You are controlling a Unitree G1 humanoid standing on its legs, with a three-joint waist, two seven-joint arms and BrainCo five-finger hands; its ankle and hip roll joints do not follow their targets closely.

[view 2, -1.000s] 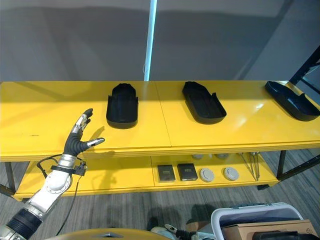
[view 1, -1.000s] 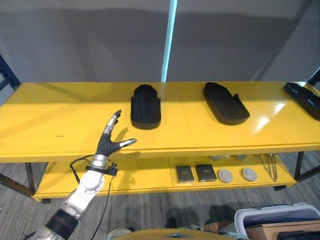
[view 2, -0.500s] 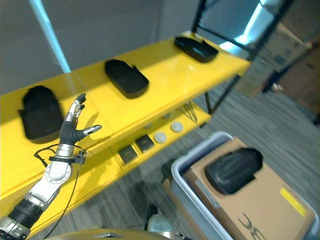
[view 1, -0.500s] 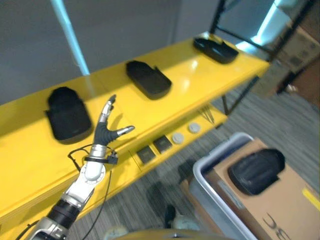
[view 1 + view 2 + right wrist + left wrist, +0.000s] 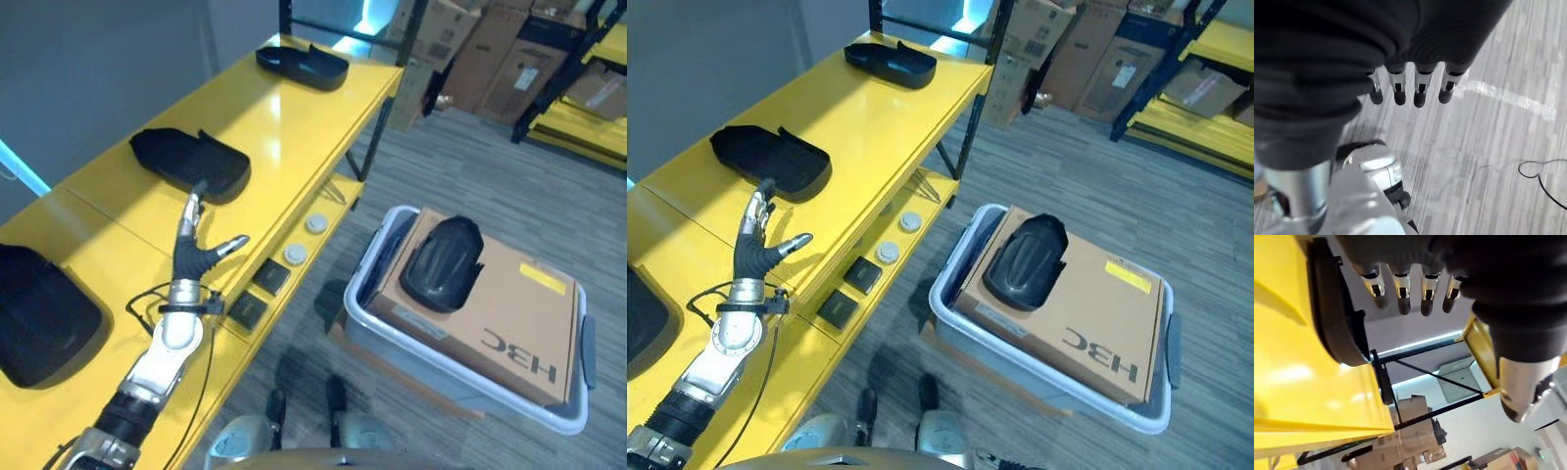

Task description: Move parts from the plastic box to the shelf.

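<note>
A yellow shelf (image 5: 294, 127) runs along my left and carries three black moulded parts: one near me (image 5: 39, 318), one in the middle (image 5: 191, 162) and one at the far end (image 5: 302, 66). My left hand (image 5: 196, 253) is raised over the shelf's front edge, open and empty, just short of the middle part (image 5: 1334, 318). On the floor to the right stands the grey plastic box (image 5: 364, 311). It holds a cardboard box (image 5: 509, 313), and another black part (image 5: 441, 262) lies on top of that. My right hand (image 5: 1405, 90) hangs open over the floor, holding nothing.
The lower shelf board holds two dark square pieces (image 5: 257, 294) and two grey discs (image 5: 306, 239). A black post (image 5: 377, 108) ends the shelf. Stacked cardboard boxes (image 5: 490, 59) and another yellow rack (image 5: 588, 98) stand farther off across grey floor.
The camera has swung to the right, bringing the plastic box and its black part fully into view. My left hand stays raised and open over the shelf edge.
</note>
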